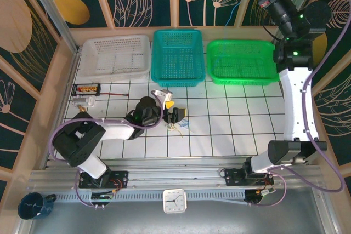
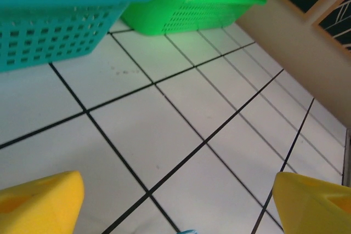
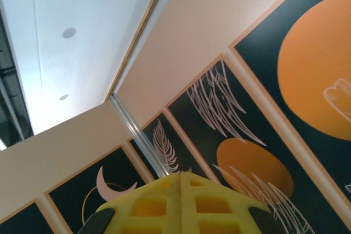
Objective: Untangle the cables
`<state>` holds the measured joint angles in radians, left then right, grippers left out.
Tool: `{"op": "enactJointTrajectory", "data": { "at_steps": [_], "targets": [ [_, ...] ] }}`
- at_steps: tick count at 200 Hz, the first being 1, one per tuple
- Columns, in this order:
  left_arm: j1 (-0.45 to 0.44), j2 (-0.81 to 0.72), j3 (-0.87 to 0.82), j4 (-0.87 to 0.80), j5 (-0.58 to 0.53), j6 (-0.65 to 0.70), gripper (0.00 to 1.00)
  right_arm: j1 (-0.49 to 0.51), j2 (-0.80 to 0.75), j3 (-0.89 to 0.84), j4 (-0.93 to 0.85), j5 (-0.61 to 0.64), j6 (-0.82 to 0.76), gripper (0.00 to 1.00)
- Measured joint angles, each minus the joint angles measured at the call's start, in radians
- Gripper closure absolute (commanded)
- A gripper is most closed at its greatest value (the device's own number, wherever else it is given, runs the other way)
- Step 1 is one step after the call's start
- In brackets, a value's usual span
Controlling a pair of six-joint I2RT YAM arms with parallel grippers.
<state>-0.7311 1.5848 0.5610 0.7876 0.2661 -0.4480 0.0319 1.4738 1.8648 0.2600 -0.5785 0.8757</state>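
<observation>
Cables (image 1: 179, 126): small whitish and blue knot on the white tiles, about mid-table and nearer the near edge than the far one; single strands too small to tell apart
Left gripper (image 1: 174, 113): low over the tiles at mid-table, just on the far side of the knot; contact with it cannot be told
Left fingers (image 2: 41, 201): yellow pads spread wide, bare tile between them; a blue sliver sits at the bottom edge of the left wrist view
Right gripper (image 3: 180, 195): yellow pads pressed together along a seam, a thin blue cable pinched, pointed up at the wall panels and ceiling
Right arm (image 1: 299, 97): raised high over the far right corner of the table
Baskets: white basket (image 1: 115, 56), teal basket (image 1: 176, 57) and green basket (image 1: 241, 61) in a row along the far edge
Connector board (image 1: 88, 89): near the left edge, with a thin red wire, well apart from the knot
</observation>
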Motion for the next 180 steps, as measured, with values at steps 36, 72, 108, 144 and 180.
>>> {"op": "enactJointTrajectory", "data": {
  "at_steps": [36,72,108,144,180],
  "targets": [
    [0.000,-0.052,0.000,-0.020,-0.040,-0.013,0.05,0.047,0.068,0.044,-0.004,-0.002,-0.040,1.00],
    [0.000,-0.100,0.003,-0.051,-0.082,-0.036,0.01,0.053,0.145,0.094,-0.029,-0.002,-0.081,1.00],
    [0.000,-0.128,0.015,-0.082,-0.106,-0.053,0.01,0.053,0.192,0.117,-0.040,0.003,-0.110,1.00],
    [0.000,-0.155,0.016,-0.107,-0.130,-0.063,0.01,0.053,0.234,0.151,-0.040,0.014,-0.131,1.00],
    [0.000,-0.179,0.016,-0.119,-0.153,-0.070,0.01,0.046,0.287,0.173,-0.038,0.040,-0.145,1.00]
  ]
}}
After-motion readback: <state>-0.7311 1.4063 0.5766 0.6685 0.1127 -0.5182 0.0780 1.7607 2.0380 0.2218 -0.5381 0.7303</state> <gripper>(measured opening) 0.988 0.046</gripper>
